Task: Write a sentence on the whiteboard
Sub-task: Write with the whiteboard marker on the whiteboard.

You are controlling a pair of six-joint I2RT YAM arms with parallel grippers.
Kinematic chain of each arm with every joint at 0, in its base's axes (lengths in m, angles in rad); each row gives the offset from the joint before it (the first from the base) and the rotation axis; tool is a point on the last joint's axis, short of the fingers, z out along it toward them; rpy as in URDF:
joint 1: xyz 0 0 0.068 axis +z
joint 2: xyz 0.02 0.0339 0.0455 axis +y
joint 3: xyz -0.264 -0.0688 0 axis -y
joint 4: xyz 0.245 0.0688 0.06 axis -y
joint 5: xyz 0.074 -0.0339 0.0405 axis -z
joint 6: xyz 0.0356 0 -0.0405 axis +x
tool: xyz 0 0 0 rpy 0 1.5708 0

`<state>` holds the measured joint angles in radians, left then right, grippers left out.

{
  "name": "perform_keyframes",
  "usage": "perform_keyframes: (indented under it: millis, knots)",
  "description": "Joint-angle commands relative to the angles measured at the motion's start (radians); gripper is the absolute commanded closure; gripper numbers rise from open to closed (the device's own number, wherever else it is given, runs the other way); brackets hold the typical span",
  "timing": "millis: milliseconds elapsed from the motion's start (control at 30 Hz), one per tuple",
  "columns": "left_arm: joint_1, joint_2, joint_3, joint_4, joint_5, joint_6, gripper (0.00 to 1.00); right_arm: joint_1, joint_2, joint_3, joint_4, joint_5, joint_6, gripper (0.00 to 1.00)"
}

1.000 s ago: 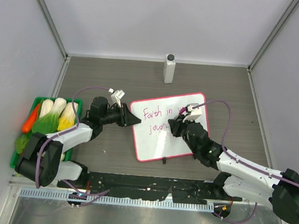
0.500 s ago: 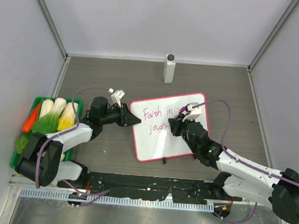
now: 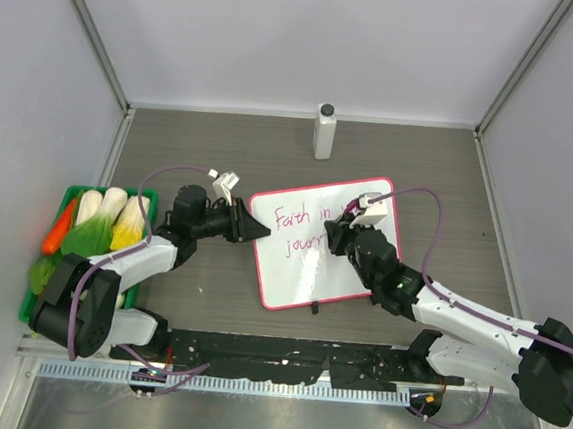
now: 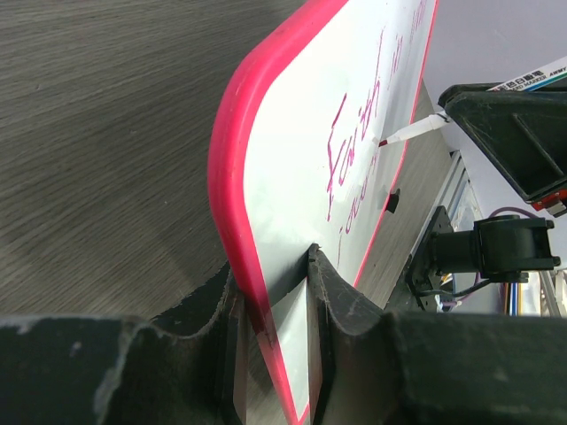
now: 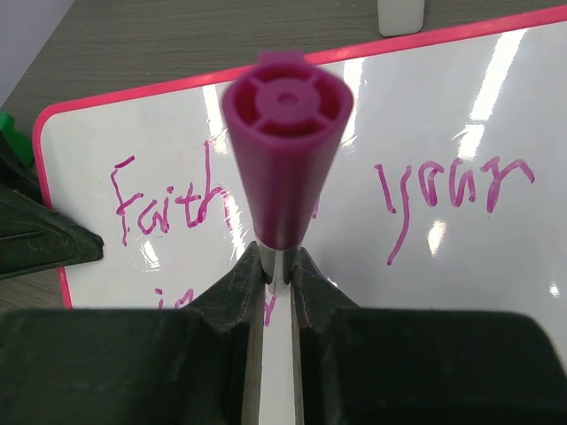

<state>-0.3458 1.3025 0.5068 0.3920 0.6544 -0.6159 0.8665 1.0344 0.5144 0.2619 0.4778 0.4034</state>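
The whiteboard point(image 3: 311, 277) lies at the centre of the tabletop point(image 3: 222, 149), its left edge pinched by the left end effector point(image 3: 252, 230). The right end effector point(image 3: 337, 237) grips a marker point(image 5: 285, 133), tip down on the second line of the sentence point(image 3: 288, 218), with blank board to its right.

Bright, even light; white glare streaks cross the whiteboard point(image 5: 461, 266) surface.

Glossy smooth whiteboard point(image 5: 496, 115), matt wood-grain table point(image 3: 222, 149).
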Motion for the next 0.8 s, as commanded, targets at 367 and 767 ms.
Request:
perform_keyframes:
  millis: [367,767]
  knots:
    - [-0.005,0.029,-0.007,-0.073,-0.248,0.194,1.0,-0.004,-0.05,-0.031,-0.043,0.002,0.003,0.99]
    - [-0.005,0.032,-0.005,-0.073,-0.248,0.196,1.0,-0.003,-0.077,-0.033,-0.05,-0.015,0.011,0.99]
